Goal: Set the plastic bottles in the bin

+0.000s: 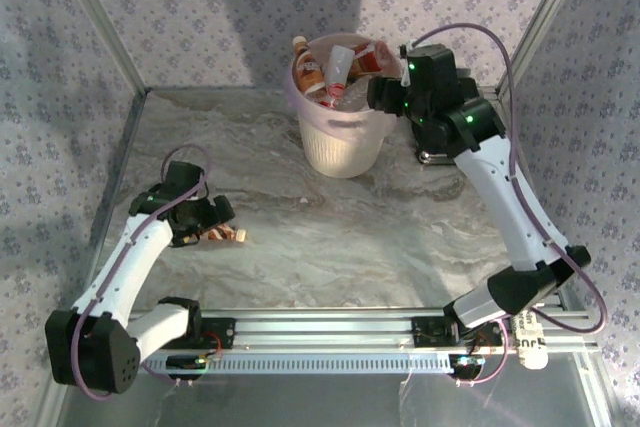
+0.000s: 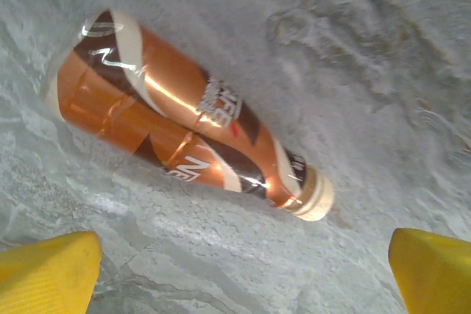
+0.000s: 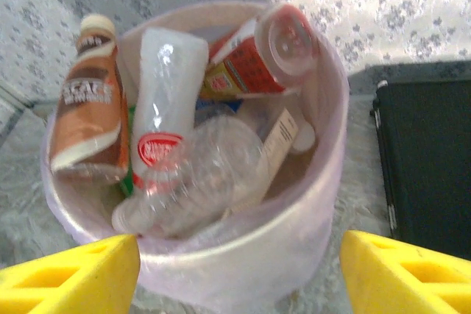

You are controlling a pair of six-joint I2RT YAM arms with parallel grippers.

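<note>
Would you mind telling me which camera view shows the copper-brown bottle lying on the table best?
The left wrist view: the copper-brown bottle lies there whole, label and cream cap sharp. The top external view shows it small, partly under the left tool. The right wrist view faces the bin instead.

Legible only in part: white lettering "ESCAFE" on the brown bottle (image 3: 87, 104) standing in the bin (image 3: 294, 233), large white letters, perhaps "NE", on the copper bottle (image 2: 184, 126) lying on the worktop (image 2: 368, 49), and a red oval logo on the white bottle (image 3: 165, 108), too blurred to read.
</note>
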